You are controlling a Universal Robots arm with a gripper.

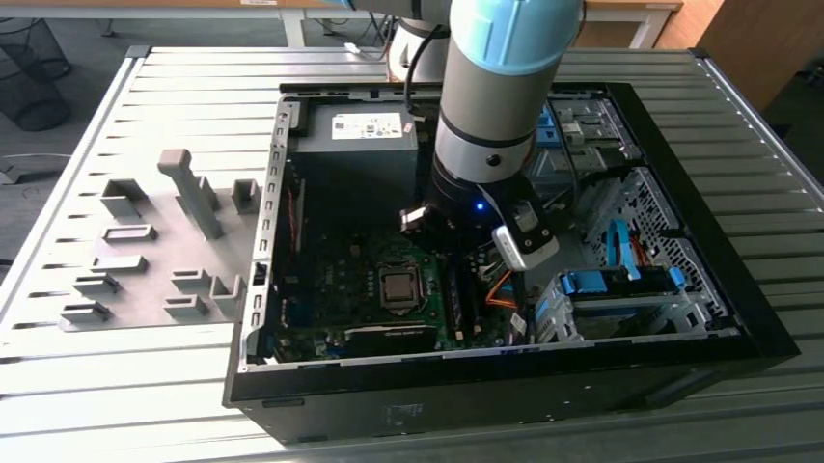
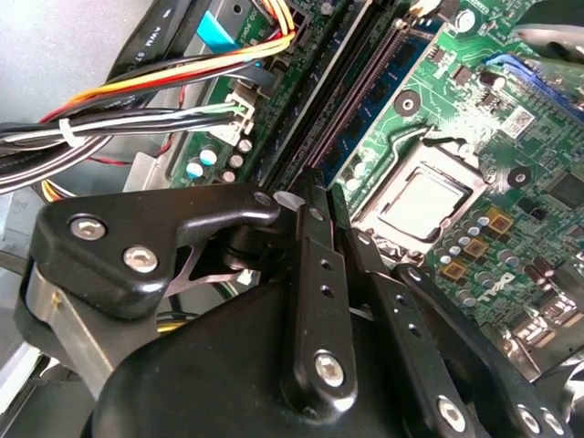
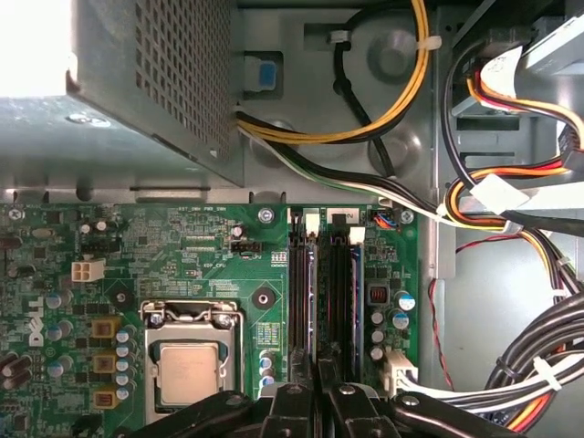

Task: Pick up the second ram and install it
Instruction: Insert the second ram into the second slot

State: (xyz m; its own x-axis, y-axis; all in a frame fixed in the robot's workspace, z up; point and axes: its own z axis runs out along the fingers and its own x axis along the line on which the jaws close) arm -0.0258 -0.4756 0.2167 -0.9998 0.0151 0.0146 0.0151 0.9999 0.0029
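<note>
Beside the processor [image 3: 185, 374], the memory stick [image 3: 357, 301] stands in its slot on the motherboard [image 3: 210, 246]. Just above its near end, the gripper [image 3: 319, 388] hovers, fingers [image 2: 319, 301] drawn narrow, holding nothing.

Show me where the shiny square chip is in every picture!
Exterior view: the processor sits mid-motherboard, on the exterior view's left of the memory slots.
First wrist view: processor, beside those slots.
Second wrist view: processor, beside the slots.
Shared landmark: the memory slots.

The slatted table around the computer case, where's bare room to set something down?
The table has bare slats in front of the grey fixture blocks and behind the computer case. Inside the case it is crowded: cables, arm, motherboard.
</note>
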